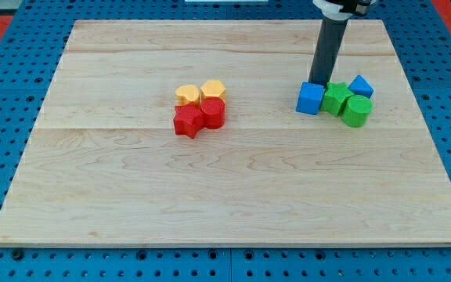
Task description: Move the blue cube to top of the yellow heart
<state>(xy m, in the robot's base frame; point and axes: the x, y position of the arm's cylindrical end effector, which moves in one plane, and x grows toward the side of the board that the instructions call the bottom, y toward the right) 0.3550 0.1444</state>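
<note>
On my board (233, 188), two clusters sit well apart. Toward the view's left, the yellow heart (187, 95) touches the yellow hexagon (213, 90) on its right, with the red star (187, 121) and red cylinder (214, 113) just below them. Toward the view's right, my tip (318, 82) stands just above the blue cube (309, 99). The green star (336, 98) sits right of the cube, followed by the green cylinder (357, 110), with another blue block (361, 86) above it.

The arm ends in a straight rod (329, 48), dark grey to black, round and smooth, with the same width along its length. At the view's top it enters a white collar (337, 9) with a black part above it. My tip (317, 81) is plain and blunt, without any marking.
</note>
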